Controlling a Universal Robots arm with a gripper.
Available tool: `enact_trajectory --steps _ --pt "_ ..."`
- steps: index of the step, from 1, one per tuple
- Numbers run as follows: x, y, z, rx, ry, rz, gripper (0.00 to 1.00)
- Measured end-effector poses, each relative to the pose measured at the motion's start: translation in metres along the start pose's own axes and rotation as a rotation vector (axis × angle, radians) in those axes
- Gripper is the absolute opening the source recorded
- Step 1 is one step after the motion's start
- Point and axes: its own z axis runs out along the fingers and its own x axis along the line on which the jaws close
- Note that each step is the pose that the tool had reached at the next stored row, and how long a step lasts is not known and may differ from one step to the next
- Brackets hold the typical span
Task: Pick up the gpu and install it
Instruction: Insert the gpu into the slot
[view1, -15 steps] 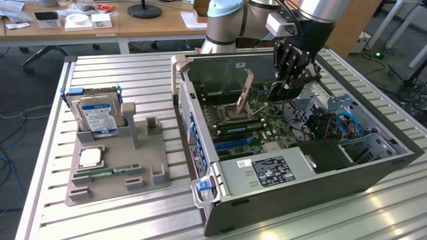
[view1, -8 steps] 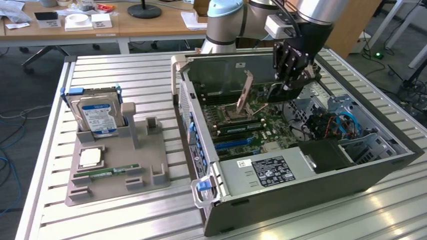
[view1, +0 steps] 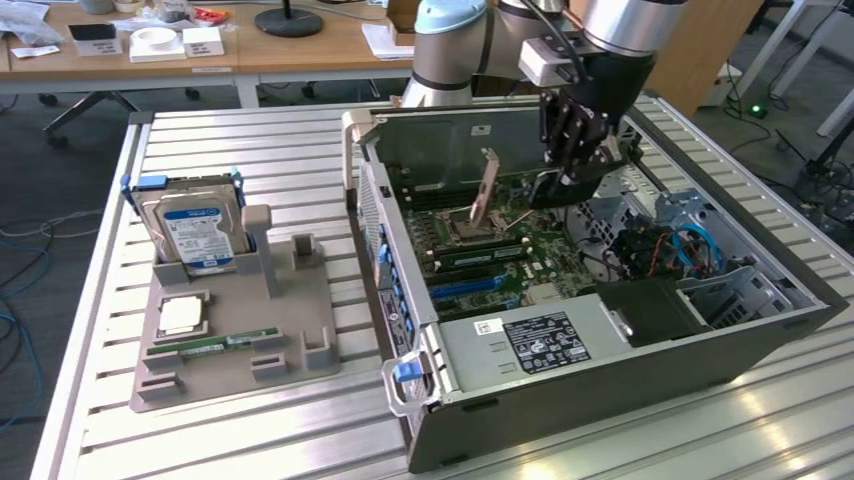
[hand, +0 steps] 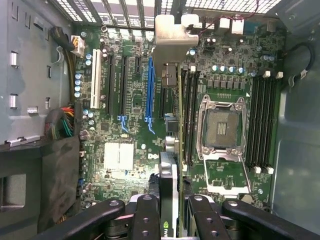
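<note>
Holding the gpu (hand: 170, 172) right now, pinched edge-on between the black fingers (hand: 146, 215), clamped shut on its two faces. Hanging over the motherboard (hand: 120, 155) inside the open case (view1: 747, 330), up around rim level in the exterior view.

From the wrist, just a thin strip to look at: black shroud with a silvery edge nearest the fingers, a sliver of green board beyond it, and the silver bracket (hand: 172, 42) at the far end, towards the grilled wall of the case. Running parallel to the slots, just beside the long blue slot (hand: 149, 90), between it and the socket (hand: 220, 127). Hard to call whether squarely over the blue slot or a touch off it.

Both flat faces turned away from the wrist camera, contact edge hidden underneath, and the near end swallowed by the fingers. In the exterior view, a dark slab poking out below the fingers, the pale metal bracket standing up plainly to the left of it. Arm cut off at the frame's upper edge.

Further out, on the exterior view's left, sitting on the slatted table (view1: 267, 150): a grey holder (view1: 314, 300) just beside the case, with a hard drive (view1: 194, 232) standing upright in it and a memory stick (view1: 214, 342) lying flat.
</note>
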Motion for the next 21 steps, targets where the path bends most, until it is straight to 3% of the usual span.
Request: enact_trajectory --steps 7,14,21 --pt "0.0 0.0081 0.0068 0.0047 0.0002 0.0 0.27" --pt "0.0 0.0173 0.0163 0.0204 0.0007 -0.001 0.27" --pt "0.0 0.0198 0.0196 0.0217 0.0009 0.017 0.27"
